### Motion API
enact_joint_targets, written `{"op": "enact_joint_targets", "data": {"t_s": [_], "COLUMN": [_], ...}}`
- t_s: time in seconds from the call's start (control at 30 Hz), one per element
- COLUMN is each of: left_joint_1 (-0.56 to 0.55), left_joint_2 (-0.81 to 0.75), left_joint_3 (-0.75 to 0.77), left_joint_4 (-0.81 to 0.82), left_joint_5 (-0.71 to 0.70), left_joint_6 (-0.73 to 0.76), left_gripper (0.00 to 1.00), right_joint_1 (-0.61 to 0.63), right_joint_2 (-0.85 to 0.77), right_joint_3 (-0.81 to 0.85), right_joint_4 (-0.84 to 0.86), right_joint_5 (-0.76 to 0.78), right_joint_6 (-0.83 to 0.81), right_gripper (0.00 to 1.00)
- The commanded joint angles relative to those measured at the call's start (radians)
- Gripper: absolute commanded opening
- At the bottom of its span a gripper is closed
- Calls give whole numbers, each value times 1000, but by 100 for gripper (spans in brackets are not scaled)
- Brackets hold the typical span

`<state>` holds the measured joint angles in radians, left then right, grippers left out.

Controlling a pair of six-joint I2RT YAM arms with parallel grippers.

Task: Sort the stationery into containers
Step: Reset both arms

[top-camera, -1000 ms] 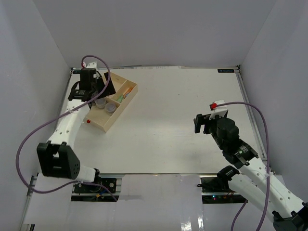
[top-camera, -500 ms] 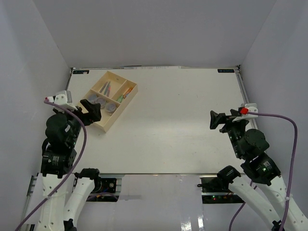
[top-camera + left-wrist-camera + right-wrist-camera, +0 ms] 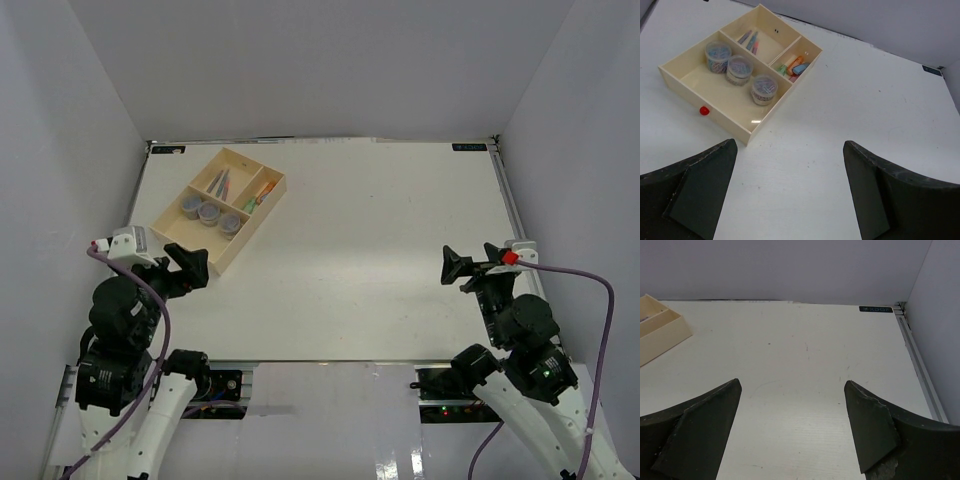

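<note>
A cream-yellow divided tray [image 3: 254,228] is set on the white table [image 3: 380,240] near its far left corner; a dark label [image 3: 470,147] is stuck at the far right.

The left arm [image 3: 122,312] and right arm [image 3: 522,322] sit folded high — jaws wide apart, empty.
</note>
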<state>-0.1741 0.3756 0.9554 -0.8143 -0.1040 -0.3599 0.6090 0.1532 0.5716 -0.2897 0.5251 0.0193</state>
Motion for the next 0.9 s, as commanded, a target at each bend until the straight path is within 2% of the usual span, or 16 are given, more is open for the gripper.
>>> {"op": "enact_joint_targets", "data": {"t_s": [0.0, 0.23, 0.87], "left_joint_1": [-30, -51, -68], "left_joint_2": [-50, -159, -130], "left_joint_3": [8, 2, 5], "left_joint_4": [-40, -36, -45], "left_joint_5": [-74, -114, -129], "left_joint_6": [-5, -17, -28], "left_gripper": [98, 98, 98], "right_joint_1": [-3, -2, -2], "right_joint_2": [-26, -73, -86], "right_joint_3": [-27, -68, -79], "right_joint_4": [35, 38, 38], "right_joint_5": [27, 16, 0], "right_joint_6": [-13, -12, -13], "right_gripper": [90, 90, 90]}}
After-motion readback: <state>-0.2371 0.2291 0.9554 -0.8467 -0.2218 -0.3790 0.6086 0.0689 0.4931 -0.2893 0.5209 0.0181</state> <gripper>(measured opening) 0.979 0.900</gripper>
